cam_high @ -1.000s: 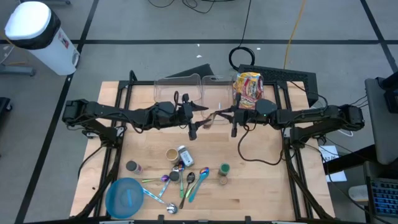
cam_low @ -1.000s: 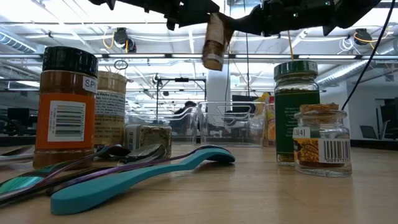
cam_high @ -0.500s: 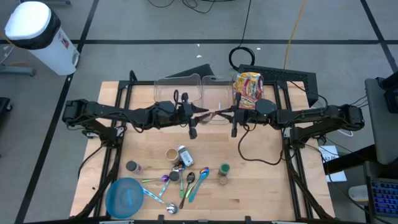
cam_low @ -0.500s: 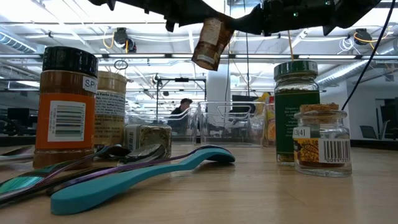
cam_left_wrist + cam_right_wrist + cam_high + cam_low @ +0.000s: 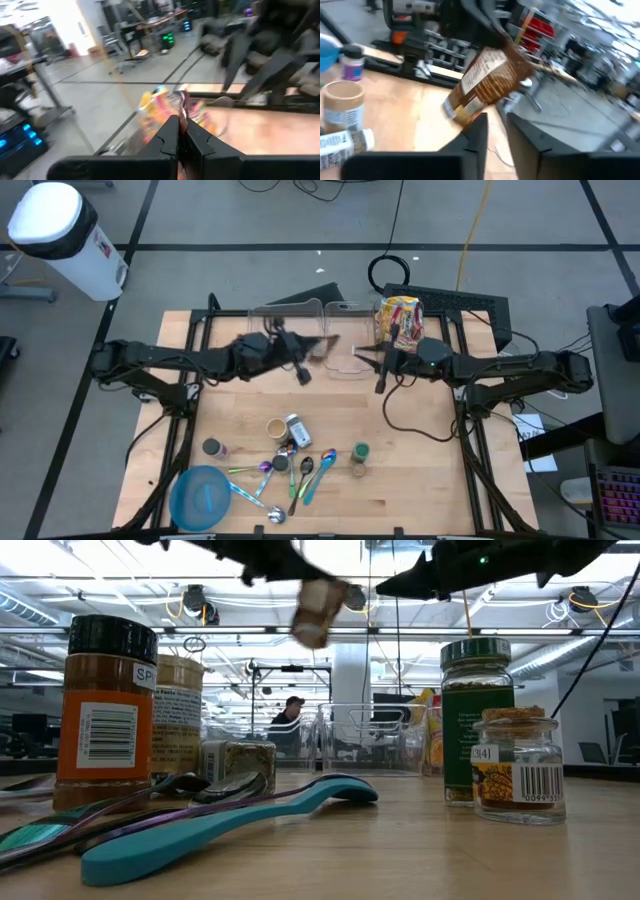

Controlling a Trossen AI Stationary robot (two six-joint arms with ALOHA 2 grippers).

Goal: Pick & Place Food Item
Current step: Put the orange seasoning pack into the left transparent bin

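The pick looks done and the placing is what is left. The brown food packet is up in the air, well above the desk [image 5: 430, 480], tilted over on its side and carried by the left gripper [image 5: 300, 350] near the clear bins [image 5: 300, 320] at the back edge. From the high view the packet sits about over the front rim of those bins, though I cannot tell whether it is meant to go inside them. It has not been set down anywhere yet.

The left gripper's fingers [image 5: 172, 135] are drawn close together with hardly a gap, and in the right wrist view the packet [image 5: 487, 85] hangs from a dark clamp at its upper end, so I judge that they are gripping it.

The right gripper [image 5: 383, 360] hovers just beside, pointed toward the packet but apart from it. Its fingers [image 5: 475, 132] stand a little apart with nothing between them, so it holds nothing.

Down on the desk the jars [image 5: 108, 710], the spoons [image 5: 300, 475] and the blue plate [image 5: 200, 498] lie untouched, and a snack bag [image 5: 400, 320] stands by the bins.
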